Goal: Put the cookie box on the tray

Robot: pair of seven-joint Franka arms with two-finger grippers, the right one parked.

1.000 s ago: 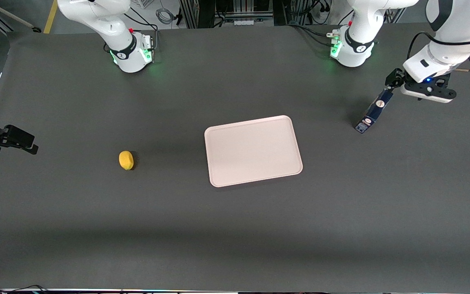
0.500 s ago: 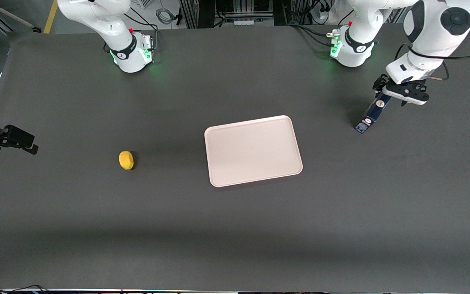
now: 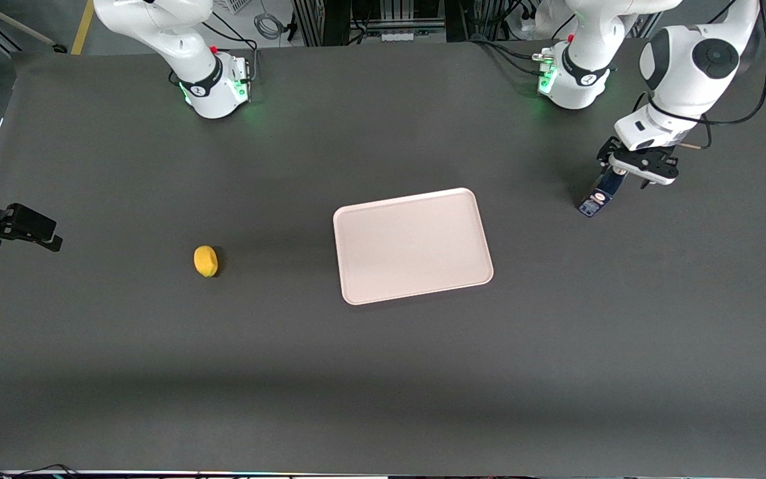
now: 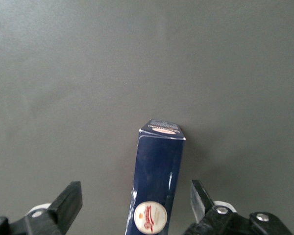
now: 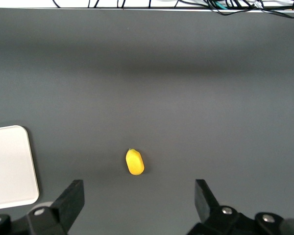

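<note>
Well apart: bare tray [image 3: 412, 245]; cookie box [image 4: 157, 181] between open hand [image 4: 132, 200] fingers.

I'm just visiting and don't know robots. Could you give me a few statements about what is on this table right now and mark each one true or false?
1. The cookie box already lies on the tray. False: the box is on the dark table, apart from the tray, toward the working arm's end.
2. The gripper is open, with a finger on each side of the cookie box. True.
3. The tray holds a yellow lemon-like lump. False: the lump lies on the table toward the parked arm's end; nothing is on the tray.
4. The cookie box is dark blue with a round white-and-red logo. True.
5. The fingers are clamped tight on the box. False: gaps show between them and the box.
</note>
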